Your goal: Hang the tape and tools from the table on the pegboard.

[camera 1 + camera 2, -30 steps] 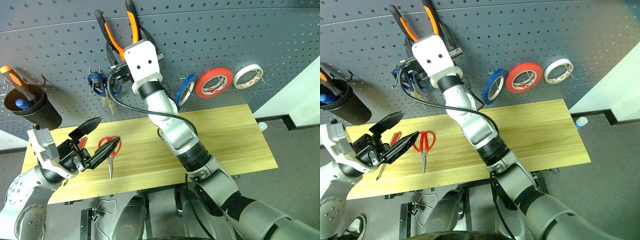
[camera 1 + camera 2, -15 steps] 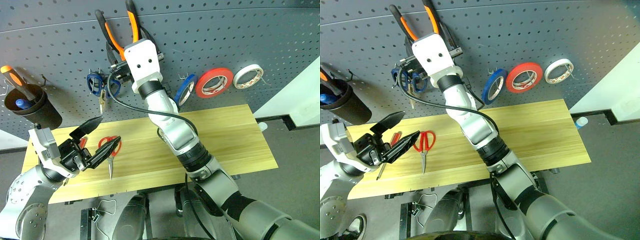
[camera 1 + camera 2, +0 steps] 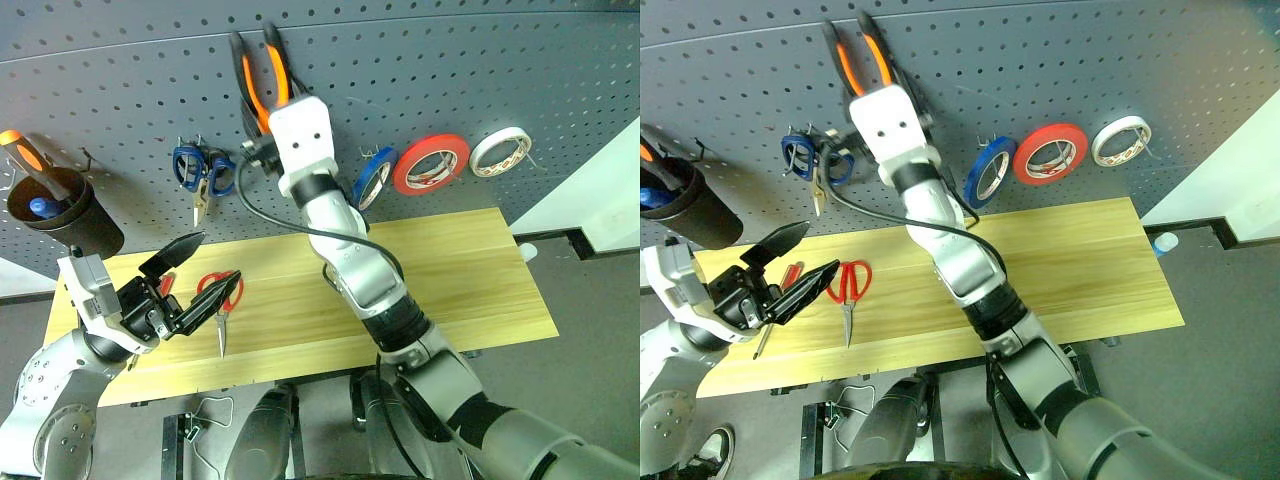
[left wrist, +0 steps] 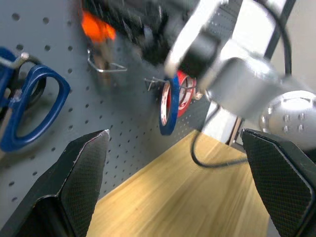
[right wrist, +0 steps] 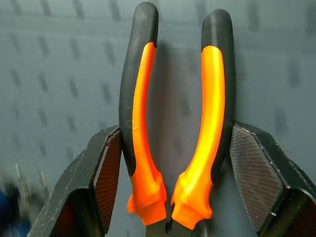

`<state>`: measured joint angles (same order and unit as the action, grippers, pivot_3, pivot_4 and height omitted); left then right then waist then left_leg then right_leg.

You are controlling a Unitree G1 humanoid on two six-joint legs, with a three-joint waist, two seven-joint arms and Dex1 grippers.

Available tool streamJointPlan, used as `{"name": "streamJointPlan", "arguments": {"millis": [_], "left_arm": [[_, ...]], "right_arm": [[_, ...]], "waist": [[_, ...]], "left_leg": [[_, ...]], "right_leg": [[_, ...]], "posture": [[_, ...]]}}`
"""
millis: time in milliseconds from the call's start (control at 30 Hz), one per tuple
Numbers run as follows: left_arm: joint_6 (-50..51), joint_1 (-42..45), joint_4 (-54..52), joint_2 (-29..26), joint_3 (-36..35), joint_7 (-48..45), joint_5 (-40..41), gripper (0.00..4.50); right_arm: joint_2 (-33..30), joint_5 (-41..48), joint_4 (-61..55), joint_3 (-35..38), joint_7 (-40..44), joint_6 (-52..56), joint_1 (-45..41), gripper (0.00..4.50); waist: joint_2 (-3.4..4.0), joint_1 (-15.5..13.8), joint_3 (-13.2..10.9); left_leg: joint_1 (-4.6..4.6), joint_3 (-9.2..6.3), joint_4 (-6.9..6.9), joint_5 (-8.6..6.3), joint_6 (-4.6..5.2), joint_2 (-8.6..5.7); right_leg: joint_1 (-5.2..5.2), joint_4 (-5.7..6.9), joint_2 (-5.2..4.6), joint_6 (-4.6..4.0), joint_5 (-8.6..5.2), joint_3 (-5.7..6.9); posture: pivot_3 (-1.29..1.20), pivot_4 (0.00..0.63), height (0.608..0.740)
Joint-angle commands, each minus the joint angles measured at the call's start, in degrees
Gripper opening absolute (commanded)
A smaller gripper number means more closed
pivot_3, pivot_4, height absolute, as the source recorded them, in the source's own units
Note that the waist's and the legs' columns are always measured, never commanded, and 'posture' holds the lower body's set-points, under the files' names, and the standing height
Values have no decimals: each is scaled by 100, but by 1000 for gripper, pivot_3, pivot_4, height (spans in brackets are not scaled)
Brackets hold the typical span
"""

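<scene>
Up at the top centre of the frame, we see our right gripper (image 5: 168, 163) with its jaws clenched on the pliers (image 3: 262, 72), pressing both orange-and-black handles between its fingers. Our left gripper (image 3: 190, 280) hovers at the lower left with jaws released, high above the red-handled scissors (image 3: 221, 297) and red-handled screwdriver (image 3: 780, 300) lying on the desk (image 3: 470, 270). Right of centre, the blue tape (image 3: 373, 178) hangs on the pegboard beside a red-orange roll (image 3: 430, 164).

Head stereo pair looks down over the table (image 3: 480, 270) and pegboard (image 3: 450, 70), sharing nearly everything. Right wrist cam sits super close on the pliers (image 5: 177, 123); left wrist cam faces the pegboard too.
</scene>
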<state>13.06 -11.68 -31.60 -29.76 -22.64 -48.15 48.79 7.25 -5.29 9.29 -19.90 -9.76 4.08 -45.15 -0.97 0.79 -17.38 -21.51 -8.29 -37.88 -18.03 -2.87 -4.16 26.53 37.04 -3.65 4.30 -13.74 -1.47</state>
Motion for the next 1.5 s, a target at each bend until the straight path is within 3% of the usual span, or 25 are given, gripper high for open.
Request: {"name": "streamJointPlan", "arguments": {"millis": [33, 367, 533, 967, 1233, 1500], "left_arm": [[-63, -23, -144, -18, -36, 13, 24, 4463], [-32, -6, -117, -34, 11, 36, 7, 4463], [-39, -2, -109, -37, 12, 33, 6, 4463], [-110, -56, -107, 17, 78, -26, -25, 4463], [-142, 90, 35, 32, 161, -117, -87, 4463], [-238, 256, 201, 93, 303, -235, -223, 4463]], "right_arm": [[401, 65, -170, 190, -5, 43, -10, 2894], [403, 103, -310, 162, 85, 214, 136, 2894], [392, 183, -401, 166, 153, 245, 208, 4476], [260, 9, -806, 22, 212, 547, 477, 4476], [142, -168, -1370, -55, 334, 853, 968, 4476], [8, -348, -1642, -38, 495, 938, 1398, 4476]], "waist": [[2, 15, -6], [8, 14, -11], [8, 7, -11], [6, 10, -10], [0, 8, -6], [-13, 0, 3]], "left_leg": [[1, 1, 0, 0, 0, 0], [2, 0, 2, 0, -1, 5], [1, 0, 2, 0, -1, 4], [0, 0, 6, 0, -1, 5], [-5, 1, 80, 22, -41, 9], [-80, 1, 78, 15, -30, 6]], "right_leg": [[2, 1, 0, 0, 0, -1], [1, 0, 4, 0, 0, 1], [1, -1, 4, 0, 0, 1], [2, -5, 4, 0, 0, 1], [20, -51, 1, 1, 0, 2], [68, -90, -2, 6, 4, 8]], "posture": [[117, 338, 727], [113, 338, 727], [115, 333, 727], [105, 311, 727], [96, 297, 727], [98, 277, 727]]}}
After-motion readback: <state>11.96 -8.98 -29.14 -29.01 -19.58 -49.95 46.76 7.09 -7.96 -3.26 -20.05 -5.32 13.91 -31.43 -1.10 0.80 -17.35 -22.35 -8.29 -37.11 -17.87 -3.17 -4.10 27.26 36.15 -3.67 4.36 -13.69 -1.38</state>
